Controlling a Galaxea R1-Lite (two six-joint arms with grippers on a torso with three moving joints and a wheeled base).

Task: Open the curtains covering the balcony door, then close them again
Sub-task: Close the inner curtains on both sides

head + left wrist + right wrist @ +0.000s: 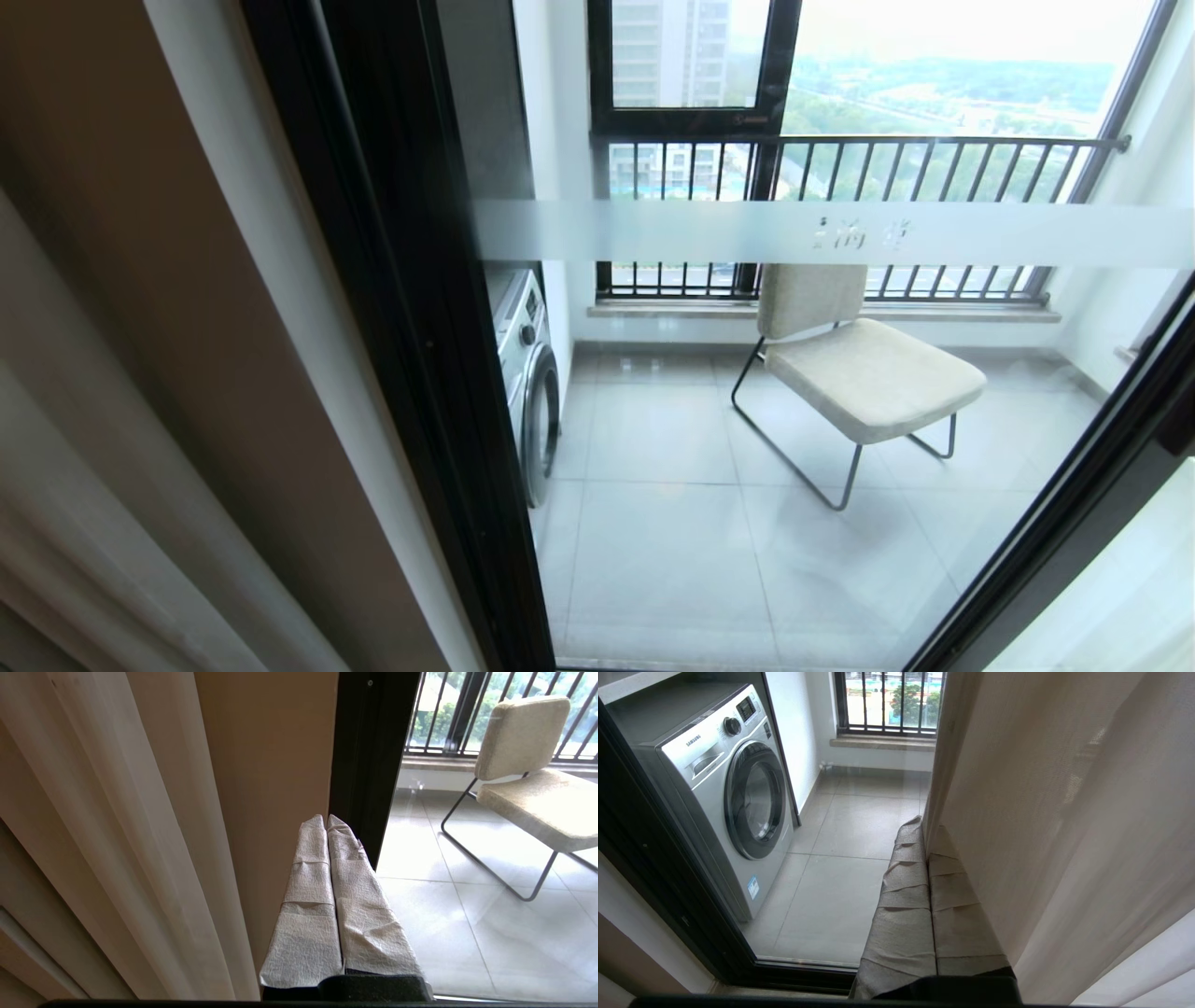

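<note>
Currently the curtains (pixel 140 448) sit bunched at both sides of the balcony door (pixel 747 420), glass uncovered, so the opening part looks done; closing remains. Left end effector (pixel 327 819) closed, empty, beside the beige fold near the door's black frame. Right end effector (pixel 923 826) closed, gripping the sheer panel edge.

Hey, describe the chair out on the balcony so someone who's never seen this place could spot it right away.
Look through the balcony door, past its frosted band, onto the grey tiled floor. The chair stands near the railing bars, to the right of the washing machine. It is the only seat there: beige cushioned seat and back on a thin black wire frame, unlike the white, round-doored machine.
</note>
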